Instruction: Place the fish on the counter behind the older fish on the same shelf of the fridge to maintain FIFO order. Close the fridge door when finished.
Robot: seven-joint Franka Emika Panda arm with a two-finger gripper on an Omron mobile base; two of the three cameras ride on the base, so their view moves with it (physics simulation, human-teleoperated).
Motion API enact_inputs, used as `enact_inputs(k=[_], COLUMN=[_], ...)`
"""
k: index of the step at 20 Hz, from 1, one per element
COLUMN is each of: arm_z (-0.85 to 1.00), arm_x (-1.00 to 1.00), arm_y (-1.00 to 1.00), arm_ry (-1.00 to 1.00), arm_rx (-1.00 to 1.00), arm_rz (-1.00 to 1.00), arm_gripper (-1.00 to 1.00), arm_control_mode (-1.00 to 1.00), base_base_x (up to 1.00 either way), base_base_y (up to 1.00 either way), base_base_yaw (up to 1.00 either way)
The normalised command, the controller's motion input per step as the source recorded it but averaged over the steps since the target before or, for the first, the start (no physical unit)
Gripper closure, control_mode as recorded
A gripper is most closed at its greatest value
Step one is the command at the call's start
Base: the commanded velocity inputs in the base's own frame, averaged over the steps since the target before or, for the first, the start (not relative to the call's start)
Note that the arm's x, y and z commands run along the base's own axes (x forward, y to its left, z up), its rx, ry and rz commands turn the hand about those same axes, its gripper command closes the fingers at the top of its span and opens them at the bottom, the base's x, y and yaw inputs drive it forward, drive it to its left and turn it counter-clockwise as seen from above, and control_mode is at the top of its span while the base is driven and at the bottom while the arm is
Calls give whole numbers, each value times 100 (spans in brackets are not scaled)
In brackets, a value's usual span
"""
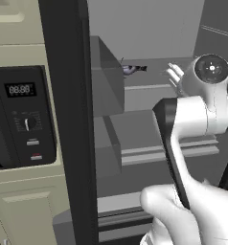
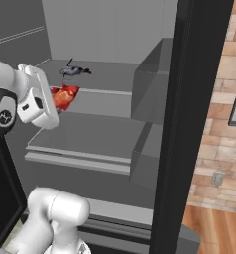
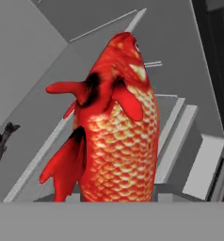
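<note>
You see the gripper (image 2: 58, 101) inside the open fridge (image 2: 115, 30), clamped on the fish (image 3: 116, 127), which fills the hand view. The fish is held in the air at the near edge of the top shelf (image 2: 112, 79). The older fish (image 2: 74, 71) lies farther back on that shelf.
</note>
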Motion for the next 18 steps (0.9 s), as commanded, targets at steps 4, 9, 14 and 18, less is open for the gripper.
enact_inputs(k=[4,9,14,18], arm_z=[53,5,0,0], arm_x=[98,98,100,100], arm_y=[-7,-7,-28,-33], arm_ry=[0,0,1,3], arm_rx=[0,1,5,10], arm_rz=[-13,-7,-1,0], arm_gripper=[100,100,100,100], arm_control_mode=[-100,-100,-100,-100], base_base_x=[0,0,0,0], base_base_y=[0,0,0,0], base_base_yaw=[0,0,0,0])
